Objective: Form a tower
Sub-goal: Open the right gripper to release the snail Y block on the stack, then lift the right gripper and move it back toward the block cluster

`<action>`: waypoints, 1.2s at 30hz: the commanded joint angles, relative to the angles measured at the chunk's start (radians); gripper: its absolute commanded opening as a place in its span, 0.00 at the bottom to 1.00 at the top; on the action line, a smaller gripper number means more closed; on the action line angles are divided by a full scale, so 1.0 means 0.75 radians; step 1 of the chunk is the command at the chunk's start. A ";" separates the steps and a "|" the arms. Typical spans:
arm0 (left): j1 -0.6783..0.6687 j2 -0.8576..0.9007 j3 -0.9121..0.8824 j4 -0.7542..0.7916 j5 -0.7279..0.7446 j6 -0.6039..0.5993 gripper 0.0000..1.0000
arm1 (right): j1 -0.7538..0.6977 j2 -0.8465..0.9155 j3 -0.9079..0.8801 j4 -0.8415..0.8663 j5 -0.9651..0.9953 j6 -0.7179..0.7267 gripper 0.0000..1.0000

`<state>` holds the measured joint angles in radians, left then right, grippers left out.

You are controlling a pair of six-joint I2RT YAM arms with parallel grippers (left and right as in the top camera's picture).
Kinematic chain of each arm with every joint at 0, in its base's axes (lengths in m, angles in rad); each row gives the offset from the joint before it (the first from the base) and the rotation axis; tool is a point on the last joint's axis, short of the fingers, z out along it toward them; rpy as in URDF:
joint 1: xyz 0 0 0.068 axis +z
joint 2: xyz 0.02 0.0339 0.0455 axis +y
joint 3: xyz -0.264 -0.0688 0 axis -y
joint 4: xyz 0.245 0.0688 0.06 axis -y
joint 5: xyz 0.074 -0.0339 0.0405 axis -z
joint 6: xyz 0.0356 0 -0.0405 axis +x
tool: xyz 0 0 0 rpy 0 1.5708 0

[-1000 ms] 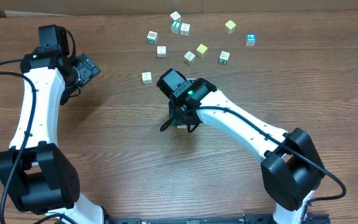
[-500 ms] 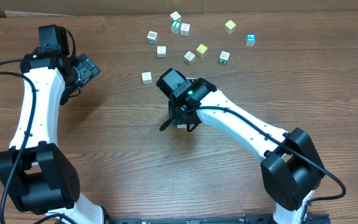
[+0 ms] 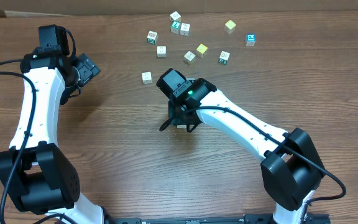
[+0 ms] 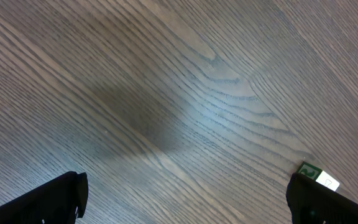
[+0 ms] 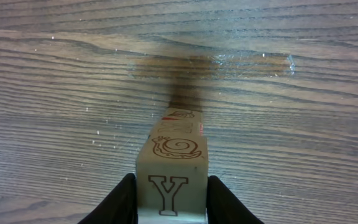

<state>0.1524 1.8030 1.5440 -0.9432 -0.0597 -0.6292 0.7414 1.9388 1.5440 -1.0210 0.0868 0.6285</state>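
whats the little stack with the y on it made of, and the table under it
Tower: probably wood, cream and matt, with crisp edges and a dark printed Y and snail outline; no grain shows, so painted wood is a guess. Table: wood or wood-look laminate, brown with long streaky grain and a slight sheen where light glares.

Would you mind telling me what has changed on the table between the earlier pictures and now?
Nothing visibly changed. The right pincer is partly open around the top of the tower, the left pincer stays open over the table, and the loose cubes lie where they were.
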 commanded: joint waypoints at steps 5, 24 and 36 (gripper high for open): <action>-0.003 0.010 0.027 0.003 0.002 0.002 1.00 | 0.006 0.004 -0.009 0.003 -0.004 0.005 0.29; -0.003 0.010 0.027 0.003 0.001 0.002 1.00 | 0.006 0.004 -0.009 0.001 -0.001 -0.011 0.52; -0.003 0.010 0.027 0.003 0.002 0.002 0.99 | -0.127 0.004 0.417 0.015 0.064 -0.304 0.79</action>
<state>0.1524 1.8030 1.5440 -0.9436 -0.0597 -0.6292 0.7052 1.9560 1.6619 -0.9890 0.1093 0.4858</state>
